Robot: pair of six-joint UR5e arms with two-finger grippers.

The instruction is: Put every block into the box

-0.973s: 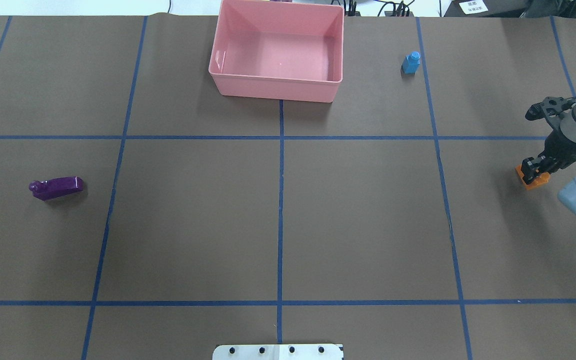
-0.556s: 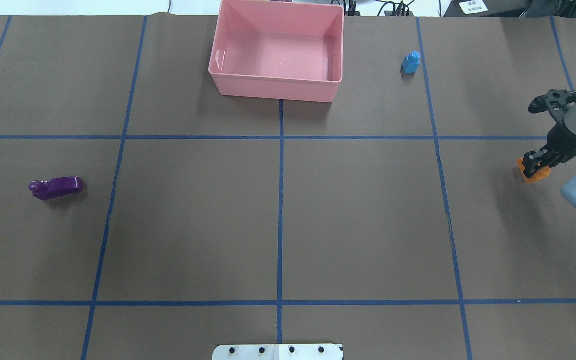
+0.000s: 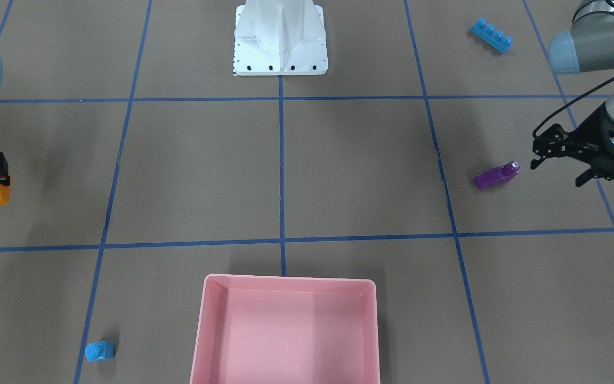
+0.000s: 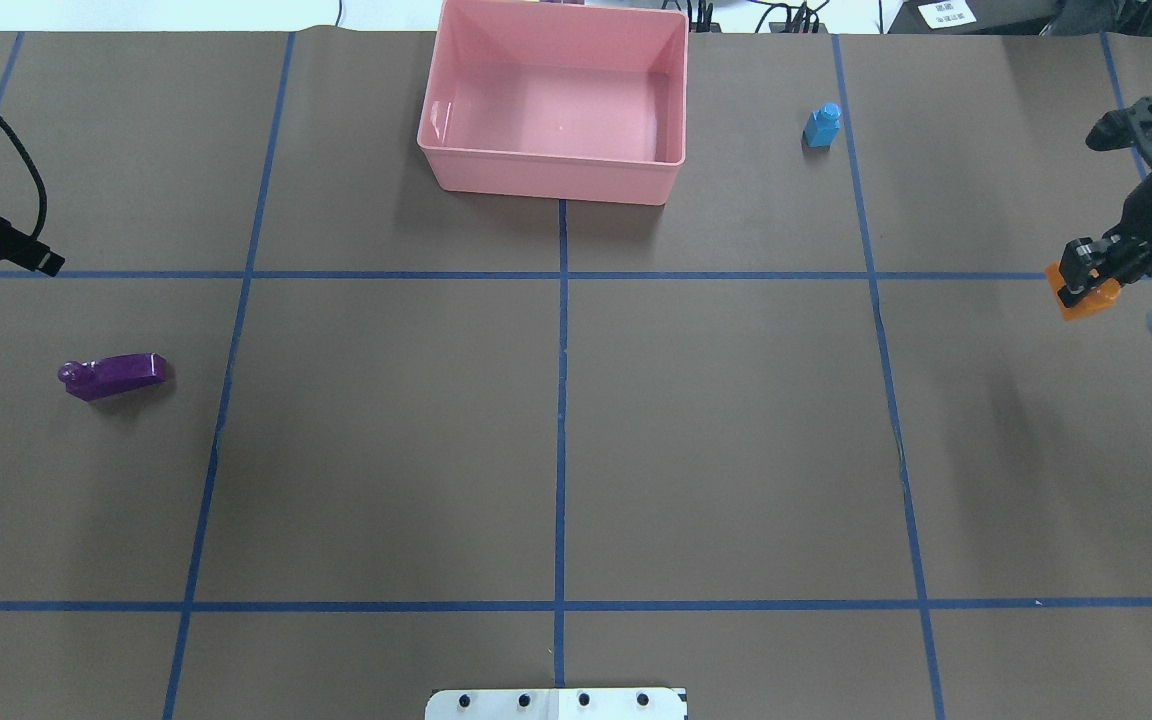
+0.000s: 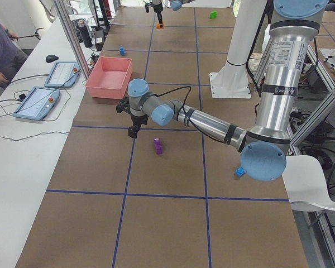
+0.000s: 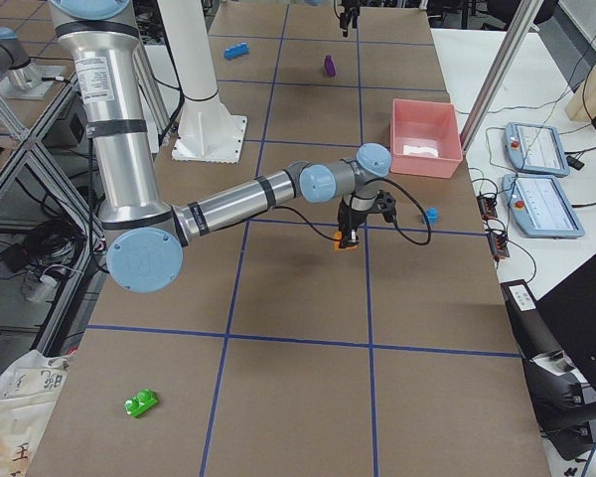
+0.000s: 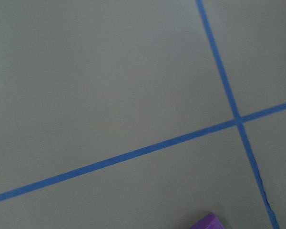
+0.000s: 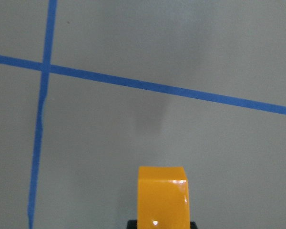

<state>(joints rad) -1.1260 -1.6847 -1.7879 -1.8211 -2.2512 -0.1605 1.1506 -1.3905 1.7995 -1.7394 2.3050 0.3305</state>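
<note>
My right gripper [image 4: 1086, 285] is shut on the orange block [image 4: 1088, 300] and holds it above the table at the right edge; the block [image 8: 162, 193] fills the bottom of the right wrist view. My left gripper [image 3: 558, 169] hangs open and empty just beyond the purple block [image 3: 494, 176], which lies on its side [image 4: 114, 377]. The small blue block [image 4: 822, 126] stands right of the pink box [image 4: 551, 180], in which nothing lies. The long blue block [image 3: 492, 36] lies near the robot's base side. The green block [image 6: 141, 402] lies far off on my right.
The white robot base [image 3: 280, 37] stands at the table's middle near edge. Blue tape lines grid the brown table cover. A side table beyond the box carries two tablets [image 5: 36, 100], and a person [image 5: 0, 50] stands by it.
The right gripper has risen with the orange block and carried it toward the far side of the table. The left arm has come in from the left edge toward the purple block.
</note>
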